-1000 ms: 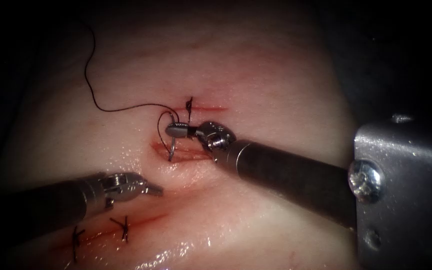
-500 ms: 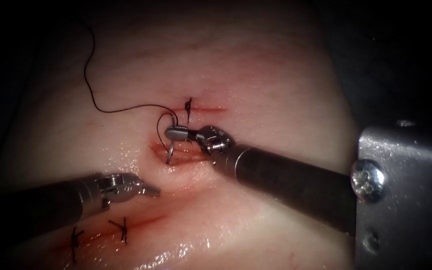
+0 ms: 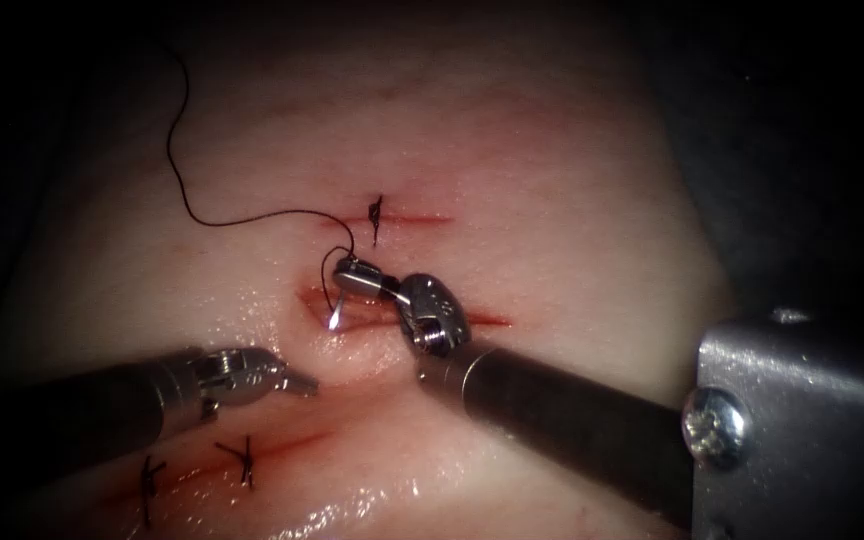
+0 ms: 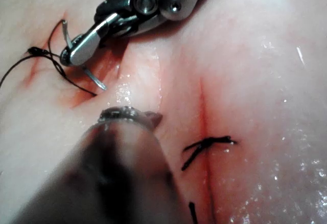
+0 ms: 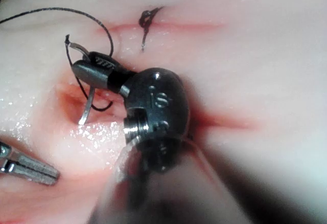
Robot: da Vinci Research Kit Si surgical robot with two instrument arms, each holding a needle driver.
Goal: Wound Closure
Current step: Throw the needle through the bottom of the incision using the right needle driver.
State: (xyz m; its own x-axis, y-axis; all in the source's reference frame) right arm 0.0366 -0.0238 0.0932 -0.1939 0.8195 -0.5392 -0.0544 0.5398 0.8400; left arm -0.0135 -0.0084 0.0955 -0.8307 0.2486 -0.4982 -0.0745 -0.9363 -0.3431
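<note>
My right tool is shut on the curved needle near its tail, where the thread joins. The needle arcs down from the jaws, and its point touches the wet tissue at the left end of the middle cut. I cannot tell whether the point has entered. In the right wrist view the tool grips the needle the same way. Dark thread loops from the tail up and to the left. My left tool hovers shut and holds nothing, just below and left of the needle. Its tip sits close to the needle.
A tied stitch closes the short upper cut. Two knotted stitches lie on the lower cut, under the left tool's shaft. Red fluid stains the cut edges. The tissue glistens wet along its near edge.
The right tool dropped and turned its wrist, tipping the needle so its point swung slightly down and left towards the cut. The left tool drifted a little to the left.
</note>
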